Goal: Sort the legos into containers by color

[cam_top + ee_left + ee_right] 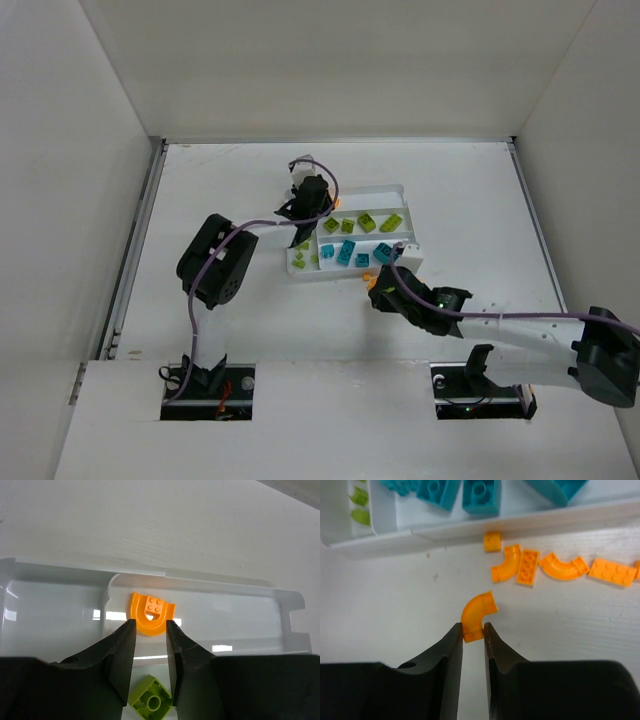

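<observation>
White worktop [230, 330], plain white walls [300, 60] boxing it in, and the white tray [240, 620] is sitting pretty much dead centre. From overhead, the lime bricks [368, 222] are lying in the tray's middle long section and the teal bricks [345, 250] in the section just nearer.

The left fingers [150, 625] are hanging over the tray's 9 o'clock end. They're slightly spread and not clamping anything. An orange arch piece [151, 614] is lying on the tray floor right at their tips, at 12 o'clock from them. A single lime brick [150, 700] is peeking out underneath at 6 o'clock. Can't tell which section the arch is in.

The right fingers [473, 627] are nearly pressed together, pinching the lower end of a curved orange piece [479, 615] off the tray's 6 o'clock side. Can't tell whether it's touching the worktop or lifted. At 1 o'clock from it, a row of loose orange pieces [527, 567] is lying on the worktop just outside the tray's near wall.
</observation>
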You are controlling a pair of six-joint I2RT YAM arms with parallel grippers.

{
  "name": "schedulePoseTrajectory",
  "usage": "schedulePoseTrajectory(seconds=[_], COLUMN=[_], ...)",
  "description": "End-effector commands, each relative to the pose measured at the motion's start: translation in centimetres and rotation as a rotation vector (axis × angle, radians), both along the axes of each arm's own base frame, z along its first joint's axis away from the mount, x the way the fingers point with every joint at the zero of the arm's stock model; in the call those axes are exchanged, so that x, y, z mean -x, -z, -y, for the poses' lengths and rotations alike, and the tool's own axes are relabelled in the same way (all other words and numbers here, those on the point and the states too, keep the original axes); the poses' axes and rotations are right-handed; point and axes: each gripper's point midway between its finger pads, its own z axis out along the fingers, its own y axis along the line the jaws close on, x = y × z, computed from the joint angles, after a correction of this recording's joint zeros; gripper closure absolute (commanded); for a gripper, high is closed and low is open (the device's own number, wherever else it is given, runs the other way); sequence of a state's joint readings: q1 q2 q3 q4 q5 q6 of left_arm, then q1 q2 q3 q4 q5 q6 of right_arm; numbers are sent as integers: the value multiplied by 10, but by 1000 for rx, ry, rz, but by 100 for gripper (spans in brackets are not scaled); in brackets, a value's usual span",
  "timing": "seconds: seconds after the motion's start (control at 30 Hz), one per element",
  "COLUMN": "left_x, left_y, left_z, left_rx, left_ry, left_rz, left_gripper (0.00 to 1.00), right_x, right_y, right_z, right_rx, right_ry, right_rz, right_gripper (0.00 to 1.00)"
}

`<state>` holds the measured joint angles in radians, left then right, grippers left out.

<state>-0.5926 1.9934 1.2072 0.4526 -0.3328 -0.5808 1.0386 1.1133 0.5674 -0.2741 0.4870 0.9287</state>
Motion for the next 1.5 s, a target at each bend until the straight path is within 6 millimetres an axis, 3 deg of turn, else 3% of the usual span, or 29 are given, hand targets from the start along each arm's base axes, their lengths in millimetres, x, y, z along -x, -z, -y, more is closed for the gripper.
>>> schedulePoseTrajectory(seconds=[0.0,0.17,0.3,0.37,0.5,0.6,0.7,0.87,1.0,1.2,1.33,1.47], left_x=[13,51,87,106,156,189,213,228,239,250,257,256], left_y=[-49,-60,-49,-41,-19,-7,-3,4,11,16,18,27], left_z=[-4,-25,-40,-39,-20,-4,17,47,69,90,109,121], left_rx=[60,93,115,111,77,66,54,28,6,-21,-36,-69], left_ry=[-7,-29,-34,1,136,221,305,397,463,526,583,601], left_rz=[105,147,130,113,63,38,40,34,27,30,35,30], left_gripper=[71,71,72,72,72,71,70,67,66,65,65,64], right_x=[-33,-67,-112,-139,-206,-243,-273,-302,-314,-307,-285,-242], right_y=[-52,-76,-92,-92,-79,-66,-57,-43,-41,-48,-63,-76], right_z=[-24,-30,-35,-37,-31,-27,-25,-19,-17,-13,3,21], right_rx=[-114,-129,-137,-133,-70,-46,-35,-7,-6,-5,-17,-60], right_ry=[-17,-7,2,10,40,80,103,132,148,160,181,207], right_rz=[121,175,215,217,215,200,191,164,167,181,211,254], right_gripper=[79,79,79,79,79,79,78,76,71,47,49,59])
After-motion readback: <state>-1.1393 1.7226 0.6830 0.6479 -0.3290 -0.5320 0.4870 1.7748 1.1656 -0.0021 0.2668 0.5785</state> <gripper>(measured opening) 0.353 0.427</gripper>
